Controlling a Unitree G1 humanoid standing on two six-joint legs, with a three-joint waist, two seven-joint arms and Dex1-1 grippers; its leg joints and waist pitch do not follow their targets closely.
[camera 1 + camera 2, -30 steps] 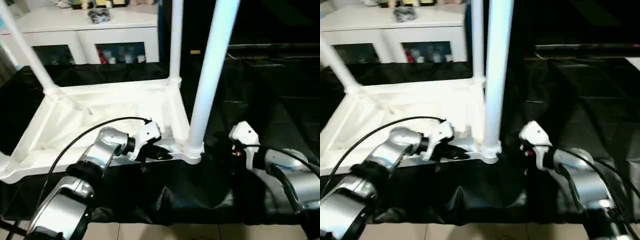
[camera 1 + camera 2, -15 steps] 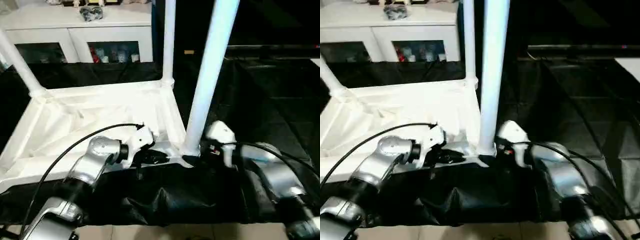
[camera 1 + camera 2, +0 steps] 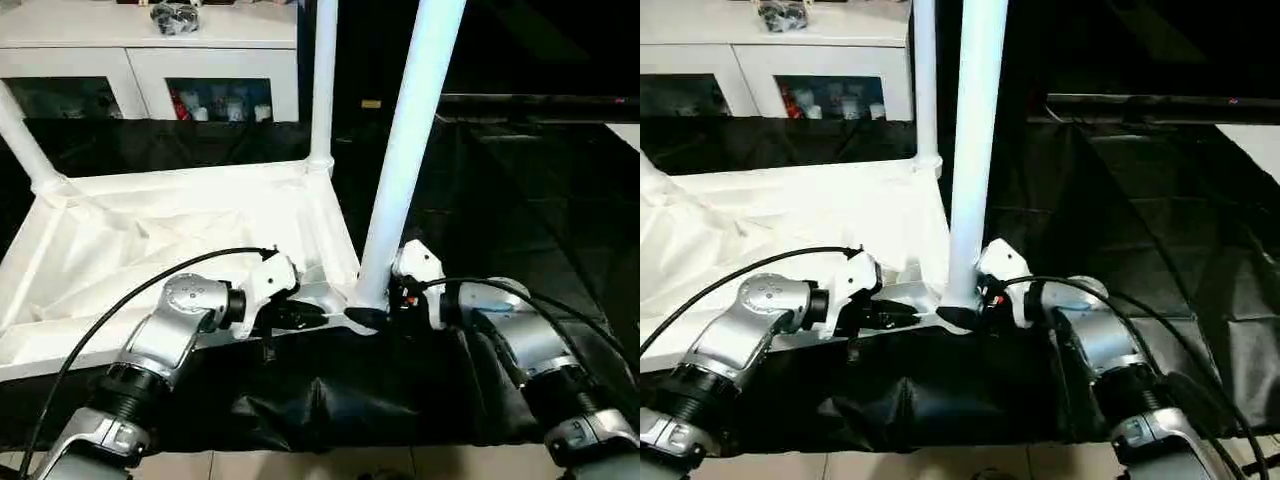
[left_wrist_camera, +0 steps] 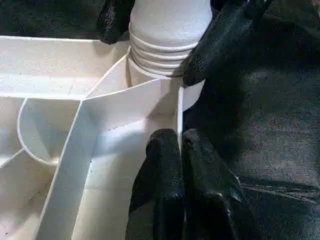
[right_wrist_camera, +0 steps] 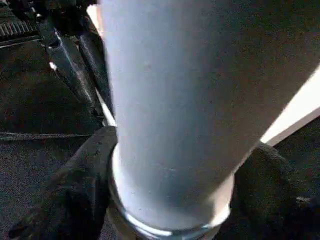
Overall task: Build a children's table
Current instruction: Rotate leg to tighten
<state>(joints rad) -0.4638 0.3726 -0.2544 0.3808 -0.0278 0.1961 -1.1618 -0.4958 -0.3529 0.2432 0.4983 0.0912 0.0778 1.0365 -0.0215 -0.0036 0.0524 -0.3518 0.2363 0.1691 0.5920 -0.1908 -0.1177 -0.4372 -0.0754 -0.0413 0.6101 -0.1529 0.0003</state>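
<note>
While the left gripper (image 4: 181,165) pinches its two black fingers tight on the thin near wall of the upturned tabletop (image 3: 180,235), just beside the near right corner socket (image 4: 187,92), the right gripper (image 5: 165,200) has its fingers (image 4: 212,45) set on either side of the base of the near right leg (image 3: 400,160), wrapped round the ribbed end where it enters that socket; whether they are pressing yet I cannot tell. That leg stands upright but leaning a touch, with its ribs showing above the socket, so I judge it not fully seated. The tabletop lies ribbed side up on the black-draped work table (image 3: 520,200), near its front edge, with another leg (image 3: 322,80) upright at the far right corner and one (image 3: 25,145) at the far left. A white cabinet (image 3: 150,60) stands behind. To do this step well, I'd say the left should hold the rim down firmly while the right squares the leg to the socket and pushes or twists straight down along its axis; any sideways lean risks jamming the ribs or sliding the whole top across the cloth.
</note>
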